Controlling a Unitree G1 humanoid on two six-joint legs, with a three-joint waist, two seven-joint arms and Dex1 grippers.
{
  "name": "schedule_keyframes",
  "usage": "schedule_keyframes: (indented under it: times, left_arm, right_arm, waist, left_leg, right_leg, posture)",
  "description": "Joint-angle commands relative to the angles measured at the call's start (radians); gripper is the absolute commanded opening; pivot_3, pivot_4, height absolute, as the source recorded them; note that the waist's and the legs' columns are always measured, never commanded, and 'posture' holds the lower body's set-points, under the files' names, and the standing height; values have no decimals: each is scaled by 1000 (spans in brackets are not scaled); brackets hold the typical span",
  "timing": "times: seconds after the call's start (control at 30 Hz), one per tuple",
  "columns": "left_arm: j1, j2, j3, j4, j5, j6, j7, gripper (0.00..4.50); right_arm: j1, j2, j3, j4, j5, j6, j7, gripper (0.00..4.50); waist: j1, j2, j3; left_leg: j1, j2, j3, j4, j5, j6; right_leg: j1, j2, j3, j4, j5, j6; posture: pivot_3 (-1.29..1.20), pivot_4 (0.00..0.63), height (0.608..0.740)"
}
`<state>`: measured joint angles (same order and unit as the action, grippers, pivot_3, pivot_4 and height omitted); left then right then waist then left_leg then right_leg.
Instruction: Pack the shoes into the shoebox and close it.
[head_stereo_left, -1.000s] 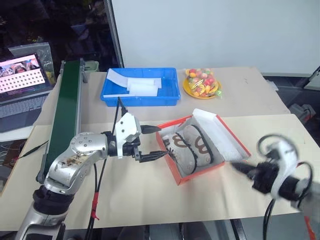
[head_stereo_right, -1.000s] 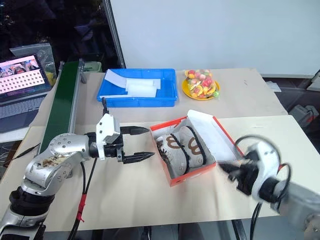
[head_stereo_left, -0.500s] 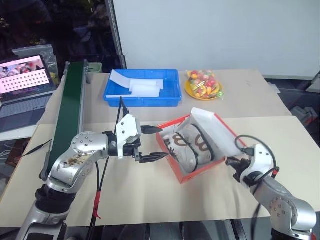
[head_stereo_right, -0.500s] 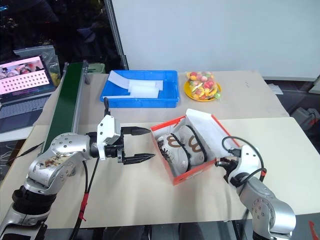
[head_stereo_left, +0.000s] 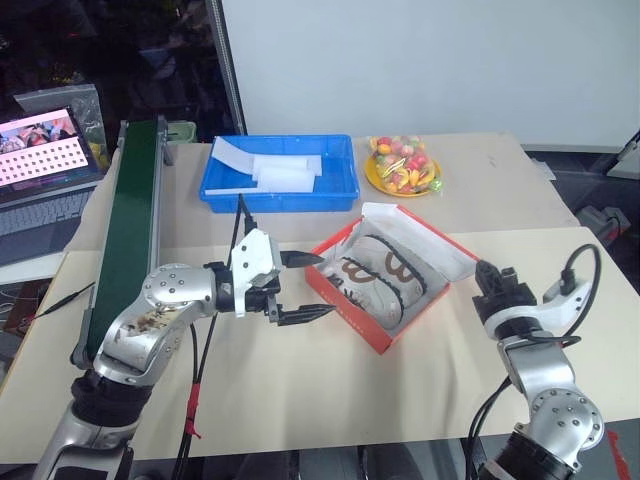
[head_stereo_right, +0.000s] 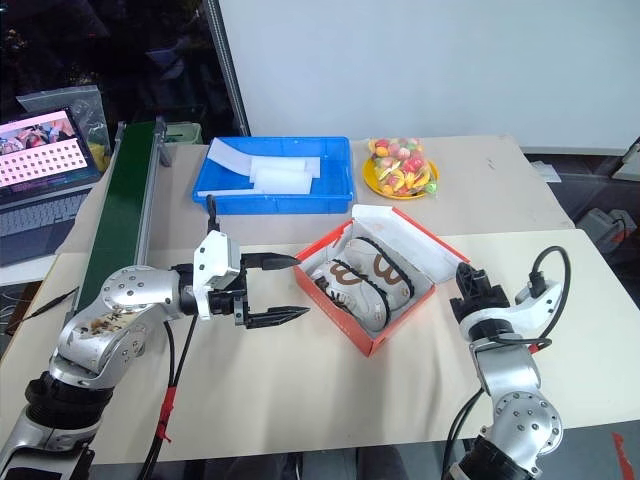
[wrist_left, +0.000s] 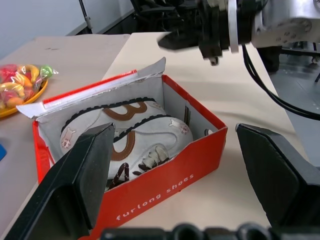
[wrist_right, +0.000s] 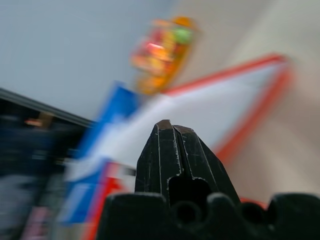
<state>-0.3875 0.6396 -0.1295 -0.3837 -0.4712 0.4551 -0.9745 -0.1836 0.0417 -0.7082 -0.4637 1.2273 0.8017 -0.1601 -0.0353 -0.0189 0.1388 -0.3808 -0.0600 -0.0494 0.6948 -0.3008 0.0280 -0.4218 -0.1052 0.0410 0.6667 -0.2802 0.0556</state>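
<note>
- Head camera, looking down over both arms: a red-orange shoebox (head_stereo_left: 385, 285) sits open near the middle of the pale counter (head_stereo_left: 300, 390). Its long axis runs on a diagonal, from the near right corner toward the far left.
- Both shoes (head_stereo_left: 380, 280), cream with brown marks and dark laces, lie side by side inside the box, along the same diagonal. Which end holds the toes is hard to tell.
- The lid (head_stereo_left: 425, 245) is hinged on the box's right long side and lies folded outward, white inside facing up.
- The left tool (head_stereo_left: 305, 286) hovers level just left of the box, fingers spread apart, empty, pointing at the box's left side.
- The right tool (head_stereo_left: 490, 275) is just right of the lid, fingers pressed together, holding nothing, pointing away from the robot.
- Behind the box stand a blue tray (head_stereo_left: 281, 172) and a yellow plate of colourful sweets (head_stereo_left: 403, 168). A green conveyor belt (head_stereo_left: 130, 220) runs along the counter's left edge.
- Since a second ago, the box has turned, its near end swinging to the right. The right tool has come closer to the lid. The left tool has kept its place.
- Left wrist camera: the box's red long side wall bears white lettering, the shoes show behind it, and the two black fingers (wrist_left: 80, 175) stand wide apart.
- Right wrist camera: the closed fingers (wrist_right: 172, 160) point at the blurred white lid with its red edge.
</note>
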Motion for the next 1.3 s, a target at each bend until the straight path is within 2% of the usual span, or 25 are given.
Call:
schedule_keyframes:
  times: [0.03, 0.17, 0.3, 0.37, 0.47, 0.67, 0.83, 1.03, 1.17, 1.3]
  left_arm:
    - [-19, 5, 16, -26, -2, -10, -3, 4138]
    - [-17, 16, 23, -23, -3, -11, -11, 4138]
    - [-8, 32, 13, -32, 5, -15, -24, 4138]
    - [-9, 34, 5, -35, 16, -8, -16, 4138]
    - [-16, 24, 0, -38, 22, 17, 13, 4138]
    - [32, -44, -42, -93, 85, 61, 154, 4138]
    - [66, -120, -51, -139, 121, 92, 275, 4138]
    - [78, -140, -31, -176, 121, 111, 333, 4138]
    - [75, -133, -14, -195, 114, 127, 349, 4138]
    - [74, -123, -2, -194, 119, 126, 353, 4138]
  right_arm:
    - [10, -97, 50, -27, 29, -16, -29, 18]
    - [82, -422, 230, -4, -233, 163, -71, 18]
    - [137, -636, 304, 25, -353, 220, -6, 18]
    - [141, -695, 314, 64, -391, 226, 34, 18]
    - [116, -700, 332, 112, -424, 221, 65, 18]
    - [-104, -563, 349, 435, -501, 169, 91, 18]
    - [-277, -478, 250, 670, -497, 94, 98, 18]
    - [-419, -399, 58, 888, -386, 31, 103, 18]
    - [-487, -361, -41, 1005, -275, 76, 130, 18]
    - [-514, -345, -65, 1032, -212, 103, 202, 18]
  waist:
    - [-4, 0, 0]
    - [-1, 0, 0]
    - [-2, 1, 0]
    - [-2, 1, 0]
    - [-2, 0, -1]
    - [-5, 0, -1]
    - [2, 0, -1]
    - [4, 0, -1]
    - [-4, 0, -1]
    - [-11, 0, -1]
  left_leg:
    - [0, 0, 0, 0, 0, 0]
    - [-1, -1, 0, 0, 0, 1]
    - [-2, 0, 1, 1, 0, 1]
    - [-3, 0, 1, 1, -1, 2]
    - [-2, 0, 2, 3, -5, 10]
    - [-1, 1, 3, 4, -5, 10]
    - [-3, 0, 2, 4, 0, 2]
    - [-4, 1, 2, 4, 0, 2]
    - [-5, 1, 3, 4, 0, 2]
    - [-5, 1, 3, 4, 0, 2]
  right_leg:
    - [0, 0, 0, 0, 0, 0]
    - [0, 0, -1, 0, 0, 0]
    - [0, 0, 0, -2, 0, 0]
    - [0, 0, 0, -2, 0, 0]
    - [2, 0, 1, -2, 0, 1]
    - [2, 1, 2, -1, 1, 1]
    - [0, 0, 2, -1, 2, 1]
    - [0, 0, 1, 0, 2, 2]
    - [0, 0, 1, 0, 2, 2]
    - [0, 0, 1, 1, 2, 2]
  posture:
    - [0, 150, 724]
    - [0, 150, 724]
    - [0, 150, 724]
    - [0, 150, 724]
    - [0, 150, 724]
    - [0, 150, 724]
    - [0, 150, 724]
    - [0, 150, 724]
    - [0, 150, 724]
    - [0, 150, 724]
